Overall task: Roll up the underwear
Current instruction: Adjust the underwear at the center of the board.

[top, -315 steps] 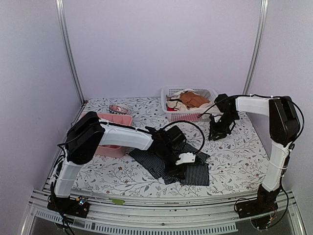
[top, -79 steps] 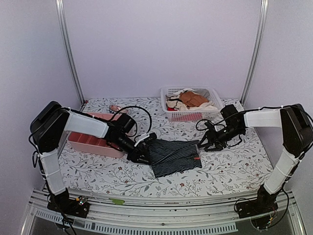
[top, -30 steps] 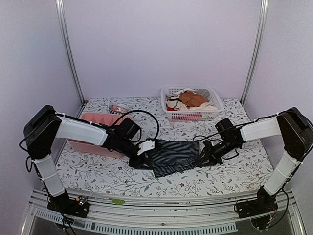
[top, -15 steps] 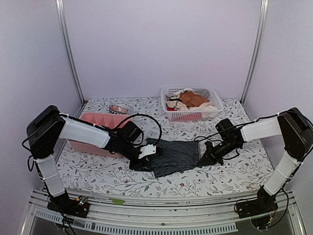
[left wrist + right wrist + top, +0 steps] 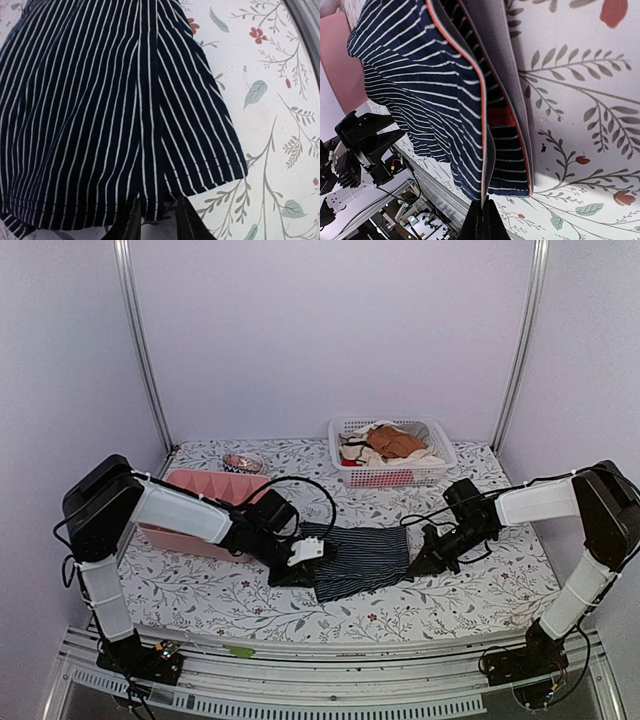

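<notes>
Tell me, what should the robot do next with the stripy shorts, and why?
Probably pull gently apart to smooth it: the left claw is closing on one end and the right claw pinches the opposite end of the underwear, which lies spread out, not yet rolled.

No writing, number or brand mark can be read in any of the three views. The small red tag (image 5: pixel 501 116) on the underwear (image 5: pixel 410 85), near the middle of the right wrist view, shows only plain colour. Whether anything is printed on it cannot be told at this sharpness.
</notes>
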### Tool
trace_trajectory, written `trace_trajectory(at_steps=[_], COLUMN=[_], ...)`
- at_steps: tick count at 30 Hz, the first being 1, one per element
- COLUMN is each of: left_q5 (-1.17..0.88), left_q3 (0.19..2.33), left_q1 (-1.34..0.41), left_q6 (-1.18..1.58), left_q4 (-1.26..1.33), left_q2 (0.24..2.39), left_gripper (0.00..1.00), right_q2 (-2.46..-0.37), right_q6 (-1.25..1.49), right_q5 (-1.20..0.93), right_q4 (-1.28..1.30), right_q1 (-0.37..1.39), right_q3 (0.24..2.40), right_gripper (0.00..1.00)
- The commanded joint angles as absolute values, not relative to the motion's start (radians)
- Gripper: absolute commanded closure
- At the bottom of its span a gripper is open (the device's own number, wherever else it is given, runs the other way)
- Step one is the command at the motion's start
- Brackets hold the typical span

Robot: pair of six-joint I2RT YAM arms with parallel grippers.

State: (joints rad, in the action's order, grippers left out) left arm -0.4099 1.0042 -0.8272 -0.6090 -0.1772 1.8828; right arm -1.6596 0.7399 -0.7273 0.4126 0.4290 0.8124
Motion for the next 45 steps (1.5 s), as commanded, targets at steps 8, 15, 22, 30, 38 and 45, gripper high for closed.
trace_trajectory(at_steps=[8,15,22,30,38,45], left_q5=[-0.394,-0.461,-0.533,-0.649,-0.646,-0.578], left_q3=[1.026,1.085,1.137,1.191,1.215,1.153], left_q1=[-0.845,-0.847,-0.858,-0.87,-0.871,-0.865], left_q6=[-0.639,-0.644,-0.648,-0.682,-0.674,-0.667], left_q4=[-0.214,-0.318,-0.411,-0.49,-0.488,-0.436], left_q2=[1.868,1.815,1.798,1.876,2.013,1.997], left_gripper=[0.97,1.0,1.0,1.0,1.0,1.0], right_q2=[-1.634,-1.62,-1.6,-1.645,-1.748,-1.743], right_q6=[0.713,0.687,0.642,0.586,0.535,0.521], right_q5=[-0.703,-0.695,-0.687,-0.68,-0.691,-0.726], right_q4=[0.445,0.48,0.538,0.552,0.535,0.541], right_q1=[0.421,0.397,0.365,0.352,0.352,0.352], right_q3=[0.852,0.867,0.873,0.844,0.872,0.886], right_gripper=[1.0,1.0,1.0,1.0,1.0,1.0])
